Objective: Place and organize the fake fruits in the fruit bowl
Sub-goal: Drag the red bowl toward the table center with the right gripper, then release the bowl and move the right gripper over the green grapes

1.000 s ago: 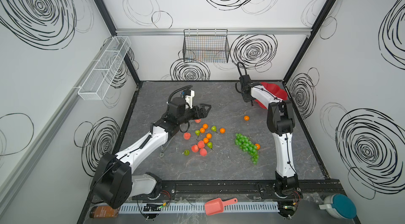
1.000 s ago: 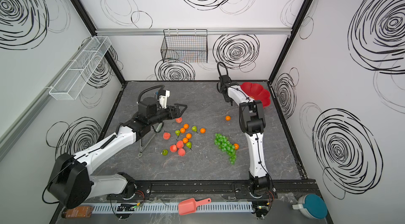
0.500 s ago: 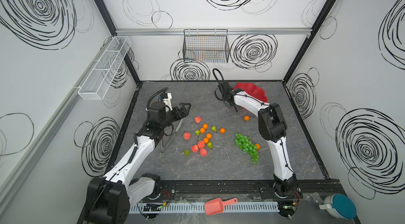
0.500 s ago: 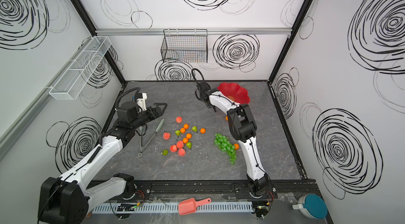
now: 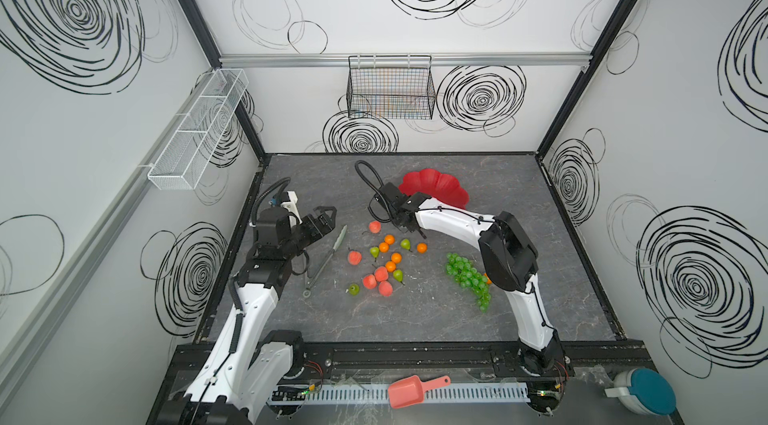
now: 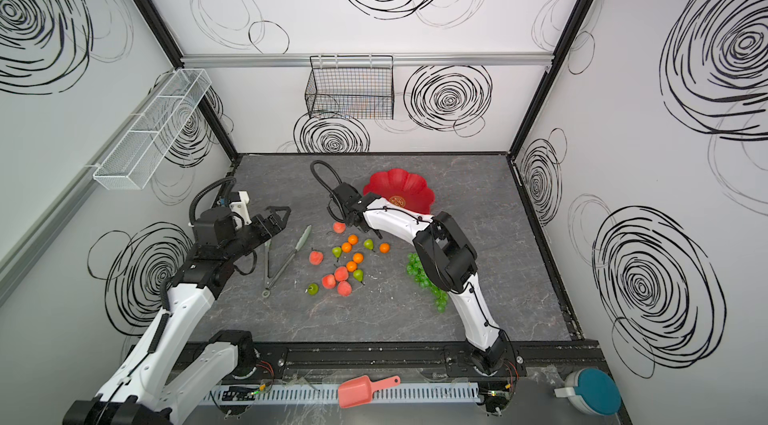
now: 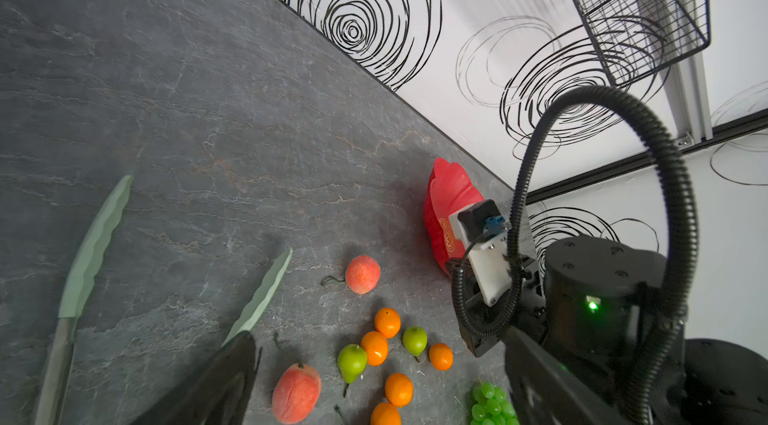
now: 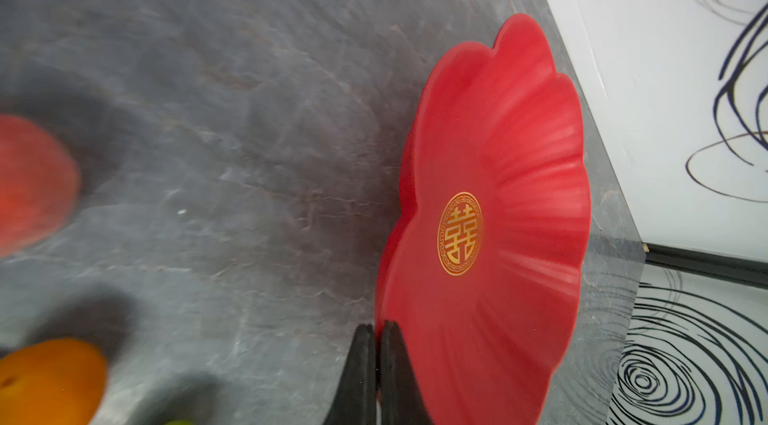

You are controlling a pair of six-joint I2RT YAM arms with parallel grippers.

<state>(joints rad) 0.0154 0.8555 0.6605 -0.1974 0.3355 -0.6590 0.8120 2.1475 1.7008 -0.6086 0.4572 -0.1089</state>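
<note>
The red flower-shaped fruit bowl (image 5: 440, 188) (image 6: 405, 188) sits at the back middle of the grey table and looks tipped up on one side. My right gripper (image 5: 409, 202) (image 8: 376, 329) is shut on its rim; the right wrist view shows the gold mark and nothing inside the fruit bowl (image 8: 498, 153). The fake fruits lie loose in front: peaches (image 5: 375, 227), oranges (image 5: 389, 239), pears (image 5: 405, 243) and green grapes (image 5: 467, 277). My left gripper (image 5: 330, 219) (image 6: 284, 217) hovers open and empty, left of the fruits.
Green-tipped tongs (image 5: 324, 261) lie on the table between the left gripper and the fruits. A black wire basket (image 5: 390, 90) hangs on the back wall and a white mesh rack (image 5: 195, 132) on the left wall. A salmon-pink scoop (image 5: 411, 390) lies off the table's front edge.
The right gripper has dragged the fruit bowl from the back right corner leftward to the back middle. The left arm has drawn back to the left, away from the fruits.
</note>
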